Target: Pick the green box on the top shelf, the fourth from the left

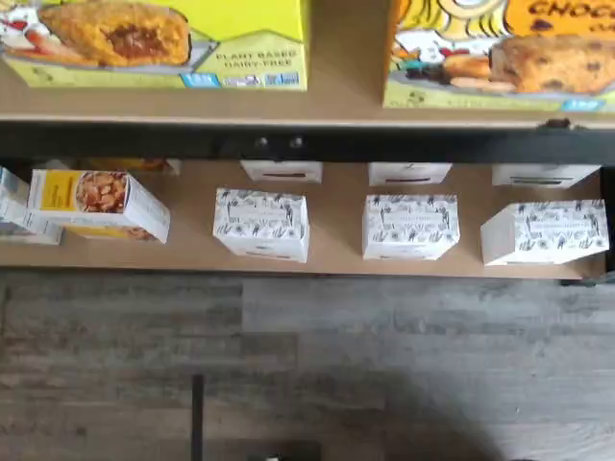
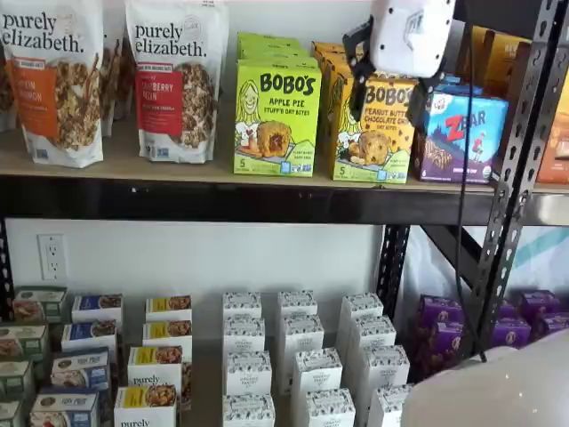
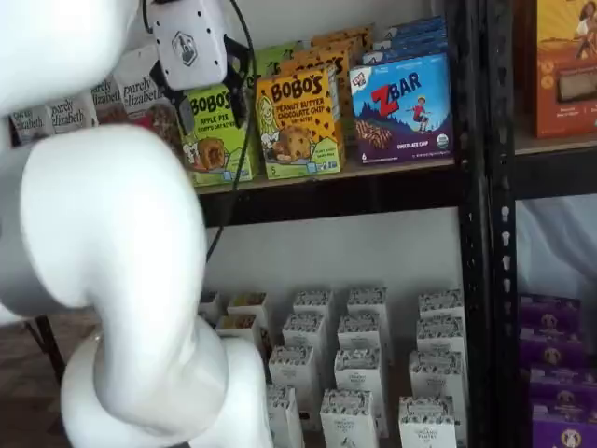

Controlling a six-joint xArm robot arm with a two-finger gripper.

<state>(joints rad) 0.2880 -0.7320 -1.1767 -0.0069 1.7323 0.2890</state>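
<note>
Hand (image 3: 207, 101) is spread wide with nothing between the fingers, hovering right in front of the green box (image 2: 276, 120). That box stands upright on the top shelf (image 2: 178, 169), a narrow gap from the yellow Bobo's box (image 2: 369, 129).

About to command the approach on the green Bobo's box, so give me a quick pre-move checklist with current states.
1. Target found: ok. The green box stands upright at the front of the top shelf.
2. Gripper empty and open: ok. The gripper shows two black fingers apart with nothing between them.
3. Alignment with target: cannot tell. In one shelf view it hangs before the green box, in the other nearer the yellow Bobo's box.
4. Contact yet: cannot tell, depth to the box unclear.
5. Neighbour clearance: not ok. The yellow box stands close beside the target's right side.
6. Cable: ok, hangs free of the boxes.
</note>
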